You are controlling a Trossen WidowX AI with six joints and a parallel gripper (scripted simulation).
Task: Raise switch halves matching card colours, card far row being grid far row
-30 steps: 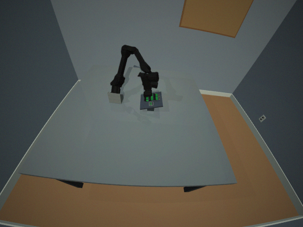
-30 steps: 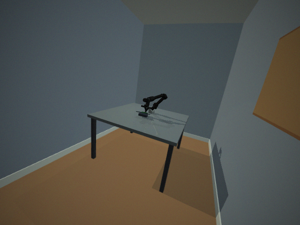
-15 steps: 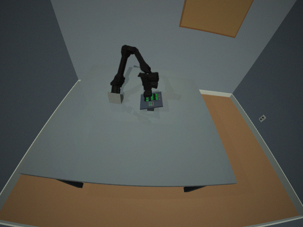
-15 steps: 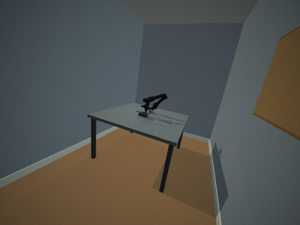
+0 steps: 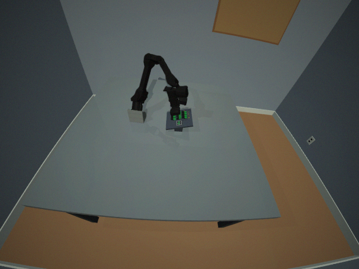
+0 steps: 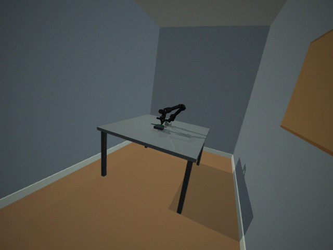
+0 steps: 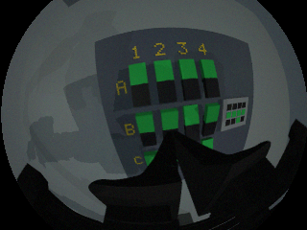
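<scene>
The tilted dark panel (image 5: pixel 171 126) (image 7: pixel 109 55) bears switches in rows A, B, C and columns 1 to 4, each half green, half dark. The small card (image 5: pixel 179 123) (image 7: pixel 235 114) shows a dark far row, a green middle row, and a near row dark, dark, green, dark. My gripper (image 5: pixel 174 114) (image 7: pixel 172 136) is shut and empty, its tips low over the panel, covering the near half of switch B2 (image 7: pixel 169 116) in the wrist view. Contact cannot be told. Switch C1 (image 7: pixel 150 157) and switch C4 (image 7: pixel 207 143) show partly; C2 and C3 are mostly hidden. Which halves are raised is unclear.
The panel stands on a dark support block (image 5: pixel 178 129) (image 6: pixel 158 127) on the grey table (image 5: pixel 162 179) (image 6: pixel 134 132). The arm's pale base block (image 5: pixel 135 116) (image 6: pixel 168 124) stands beside the panel. The arm arches above the table.
</scene>
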